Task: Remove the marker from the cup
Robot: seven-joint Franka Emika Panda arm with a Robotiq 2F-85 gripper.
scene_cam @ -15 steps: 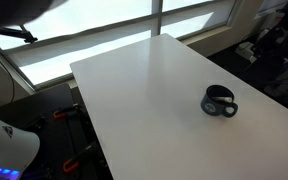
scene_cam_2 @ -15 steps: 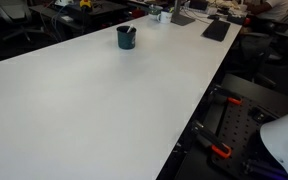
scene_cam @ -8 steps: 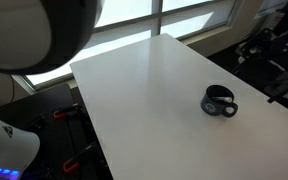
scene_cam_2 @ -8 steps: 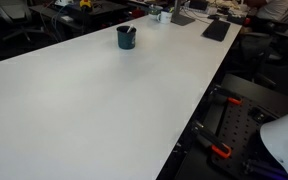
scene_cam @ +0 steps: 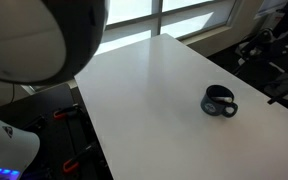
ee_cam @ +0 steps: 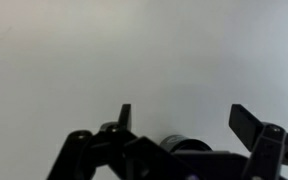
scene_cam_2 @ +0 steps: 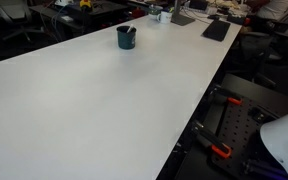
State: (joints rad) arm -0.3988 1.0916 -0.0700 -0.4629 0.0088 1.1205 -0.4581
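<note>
Wrist view first: the hand [ee_cam: 181, 110] comes in from the bottom edge with its two dark fingers [ee_cam: 125, 116] spread wide apart, plainly open. Only the bare pale top of the desk [ee_cam: 134, 50] and part of the dark cup show between and beyond them.

In both exterior views the cup [scene_cam: 219, 102] stands upright on the white desk [scene_cam: 134, 90]. In an exterior view its loop handle [scene_cam: 231, 108] juts out towards the lower right, and the cup sits on the right-hand part of the desk, near the edge on that side. In an exterior view the cup [scene_cam_2: 126, 37] stands well up the long desk [scene_cam_2: 94, 110], towards the far end. A thin pale stick pokes just above the rim there. I take it to be the marker [scene_cam_2: 130, 31], resting inside the cup, though it is too small to be sure.

A big pale rounded shape [scene_cam: 39, 40], badly out of focus, fills the upper left corner in an exterior view, in front of the windows [scene_cam: 174, 10]. In an exterior view a dark keyboard [scene_cam_2: 216, 30] lies near the far end of the desk, well apart from the cup. A white rounded housing [scene_cam_2: 284, 140] sits off the desk's edge at the lower right.
</note>
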